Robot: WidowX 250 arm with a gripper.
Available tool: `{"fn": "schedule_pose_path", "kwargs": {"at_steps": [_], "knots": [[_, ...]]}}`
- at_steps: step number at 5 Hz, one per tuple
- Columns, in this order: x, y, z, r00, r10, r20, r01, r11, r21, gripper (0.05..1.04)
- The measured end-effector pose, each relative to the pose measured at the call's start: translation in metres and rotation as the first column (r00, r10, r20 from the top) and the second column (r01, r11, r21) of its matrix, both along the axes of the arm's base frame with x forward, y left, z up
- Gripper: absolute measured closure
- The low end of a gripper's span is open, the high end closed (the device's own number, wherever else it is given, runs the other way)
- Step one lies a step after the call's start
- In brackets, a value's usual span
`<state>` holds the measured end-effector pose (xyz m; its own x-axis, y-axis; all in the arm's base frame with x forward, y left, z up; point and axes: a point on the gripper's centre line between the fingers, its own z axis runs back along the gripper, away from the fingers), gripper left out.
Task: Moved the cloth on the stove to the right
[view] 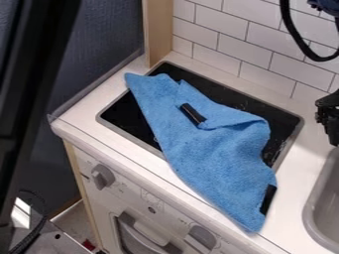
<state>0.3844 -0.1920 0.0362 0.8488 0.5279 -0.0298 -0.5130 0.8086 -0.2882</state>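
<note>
A blue cloth (218, 156) lies slantwise across the black stove top (122, 113). Its narrow upper-left corner reaches the stove's left part, while the wider lower-right end lies on the counter near its front edge. A fold runs across its upper right side. One short black strip (193, 114) sits near the cloth's middle, another (268, 199) at its lower right edge. At the right edge of the view, the black gripper (327, 116) is partly cut off, to the right of the cloth and apart from it.
A grey sink (316, 208) is set into the white counter (301, 154) at the lower right. White wall tiles (265, 34) and a wooden post (157, 30) stand behind. Below the counter's front edge are knobs (102, 176) and an oven handle (142, 235).
</note>
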Motion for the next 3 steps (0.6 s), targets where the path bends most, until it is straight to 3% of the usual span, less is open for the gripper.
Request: {"fn": "schedule_pose_path", "kwargs": {"at_steps": [1,2,3], "knots": [[-0.006,0.004,-0.019,0.999,0.005,-0.049,-0.004,1.000,0.025,0.083],[-0.007,0.017,-0.022,0.992,0.101,-0.073,-0.094,0.991,0.094,0.083],[-0.001,0.039,-0.010,0.981,0.190,-0.034,-0.184,0.974,0.131,0.083]]}}
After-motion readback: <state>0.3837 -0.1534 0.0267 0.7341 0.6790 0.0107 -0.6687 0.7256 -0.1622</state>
